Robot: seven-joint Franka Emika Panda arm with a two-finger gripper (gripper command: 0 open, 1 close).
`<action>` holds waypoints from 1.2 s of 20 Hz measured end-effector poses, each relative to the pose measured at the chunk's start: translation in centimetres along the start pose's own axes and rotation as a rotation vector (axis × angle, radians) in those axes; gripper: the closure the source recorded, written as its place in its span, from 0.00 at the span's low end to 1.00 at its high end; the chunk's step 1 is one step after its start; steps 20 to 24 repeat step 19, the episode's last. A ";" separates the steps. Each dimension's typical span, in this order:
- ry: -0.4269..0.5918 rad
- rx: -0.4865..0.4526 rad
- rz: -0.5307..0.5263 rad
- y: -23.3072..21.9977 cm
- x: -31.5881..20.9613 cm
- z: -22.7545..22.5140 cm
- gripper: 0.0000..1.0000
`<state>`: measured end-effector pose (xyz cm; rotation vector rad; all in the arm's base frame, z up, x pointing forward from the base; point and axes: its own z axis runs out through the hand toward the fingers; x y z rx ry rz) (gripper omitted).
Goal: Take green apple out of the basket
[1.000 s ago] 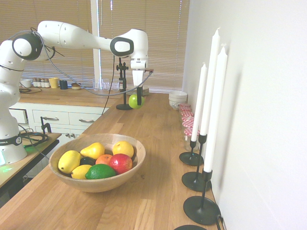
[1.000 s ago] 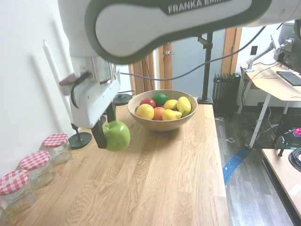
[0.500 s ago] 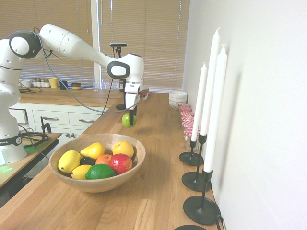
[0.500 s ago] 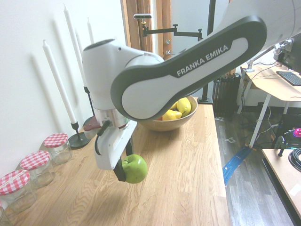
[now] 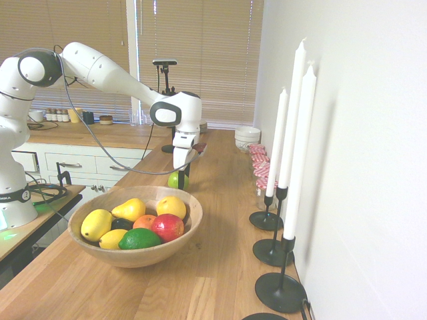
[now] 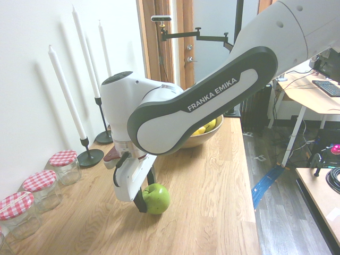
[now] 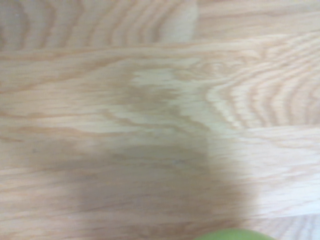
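Gripping: the tool [image 6: 147,197] pinches the green apple [image 6: 156,198] between its dark fingers [image 6: 139,200], jaws pressed against the fruit's sides.
Apple: round, glossy, light yellow-green; it sits low at the counter [image 6: 212,207], seemingly touching the wood, well outside the basket [image 5: 137,256]; in the first exterior view it peeks out just behind the bowl's far rim [image 5: 175,180].
Wrist view: blurred pale wood grain, a grey shadow, and a sliver of the green apple [image 7: 235,234] at the edge.
Counter: long, light oak planks with wavy grain, smooth.
Basket: wide, shallow, thick-rimmed bowl of light brown wood, near the apple but apart from it; largely hidden behind the arm in the second exterior view.
Inside the basket: yellow lemons [image 5: 97,224], a dark green flat oval fruit [image 5: 139,239], a red fruit [image 5: 167,227], an orange one [image 5: 145,221].
Along the wall: tall white candles [image 5: 294,131] in black round-footed holders [image 5: 280,292], then glass jars with red-checked lids [image 6: 63,166], all clear of the tool.
Background: closed slatted blinds [image 5: 200,53].
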<state>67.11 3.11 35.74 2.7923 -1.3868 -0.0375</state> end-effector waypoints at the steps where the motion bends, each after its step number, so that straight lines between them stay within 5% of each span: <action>1: -0.001 0.001 -0.004 -0.2 -0.2 0.0 0.00; 24: -0.004 0.010 -0.006 -0.6 -0.2 -0.7 0.00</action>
